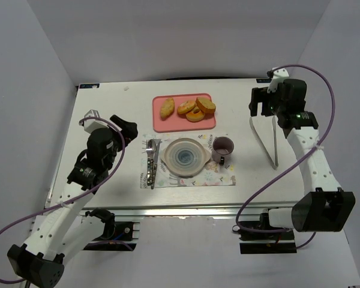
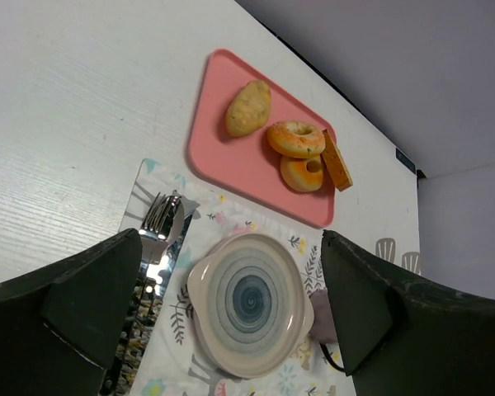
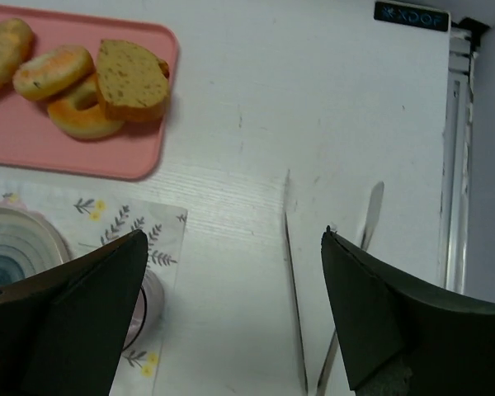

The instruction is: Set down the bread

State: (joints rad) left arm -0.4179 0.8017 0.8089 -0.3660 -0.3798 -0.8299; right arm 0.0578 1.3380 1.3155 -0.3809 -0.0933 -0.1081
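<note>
Several golden-brown pieces of bread [image 1: 186, 107] lie on a pink tray [image 1: 179, 125] at the back of the table: oval slices and ring-shaped ones. The left wrist view shows an oval piece [image 2: 248, 108], two rings [image 2: 296, 138] and a slice on edge [image 2: 336, 161]. My left gripper [image 1: 127, 131] hangs open left of the placemat, with the plate [image 2: 247, 301] framed between its fingers [image 2: 82, 318]. To the right of the tray my right gripper [image 1: 258, 103] is open and empty, its fingertips [image 3: 392, 322] above bare table. Neither gripper touches the bread [image 3: 132, 78].
A floral placemat [image 1: 219, 177] holds a blue-ringed plate [image 1: 184, 156], a purple mug [image 1: 222, 149] and a fork and knife [image 1: 151, 162]. Metal tongs [image 1: 267, 141] lie on the table at the right, under my right arm. White walls enclose the table.
</note>
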